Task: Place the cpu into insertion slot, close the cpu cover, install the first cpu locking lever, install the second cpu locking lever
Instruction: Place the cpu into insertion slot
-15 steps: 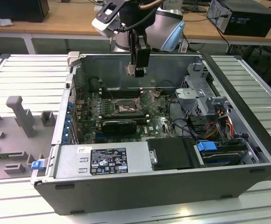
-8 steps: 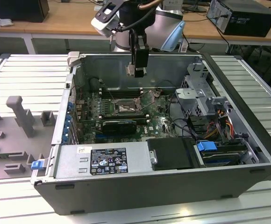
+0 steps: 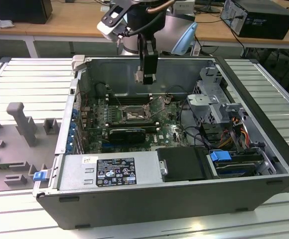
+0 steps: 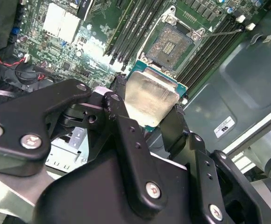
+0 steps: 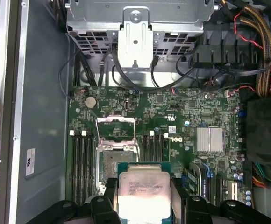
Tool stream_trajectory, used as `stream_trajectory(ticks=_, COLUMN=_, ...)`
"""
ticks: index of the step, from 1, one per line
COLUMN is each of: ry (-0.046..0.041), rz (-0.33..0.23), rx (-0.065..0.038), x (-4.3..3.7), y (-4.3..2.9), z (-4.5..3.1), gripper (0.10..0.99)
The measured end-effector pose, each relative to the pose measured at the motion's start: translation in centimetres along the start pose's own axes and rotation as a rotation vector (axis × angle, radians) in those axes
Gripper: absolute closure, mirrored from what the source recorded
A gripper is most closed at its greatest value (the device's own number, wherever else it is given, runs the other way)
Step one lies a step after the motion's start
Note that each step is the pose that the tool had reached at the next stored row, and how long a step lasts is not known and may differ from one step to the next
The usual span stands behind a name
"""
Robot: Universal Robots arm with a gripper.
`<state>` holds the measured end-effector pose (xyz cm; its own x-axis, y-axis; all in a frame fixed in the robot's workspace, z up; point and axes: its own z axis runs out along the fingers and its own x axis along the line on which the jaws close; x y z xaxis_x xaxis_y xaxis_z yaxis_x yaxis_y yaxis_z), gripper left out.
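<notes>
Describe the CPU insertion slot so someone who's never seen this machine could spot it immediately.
Inside the open computer case, look at the green motherboard. Between its two banks of long black memory slots sits the insertion slot, a small dark square with a silvery metal rim. Unlike its long narrow neighbours it is square, with its cpu cover flipped open beside it.

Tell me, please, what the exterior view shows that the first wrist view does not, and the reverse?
The exterior view gives the whole computer case lying open on the slatted table, with the arm reaching down over it. The first wrist view gives the chip clamped in the gripper and the metal cover swung open. Both share the green board and the open socket.
</notes>
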<state>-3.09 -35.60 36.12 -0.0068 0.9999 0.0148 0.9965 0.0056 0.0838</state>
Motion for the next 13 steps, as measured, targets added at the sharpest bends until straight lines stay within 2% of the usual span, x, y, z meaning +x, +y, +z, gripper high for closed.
stream_trajectory(ticks=5, ry=-0.0022, rz=0.002, rx=0.0, x=-0.01, y=-0.08, z=0.98, gripper=0.549)
stream_trajectory(ticks=13, ry=-0.0023, rz=0.002, rx=0.001, x=-0.02, y=-0.13, z=1.53, gripper=0.549)
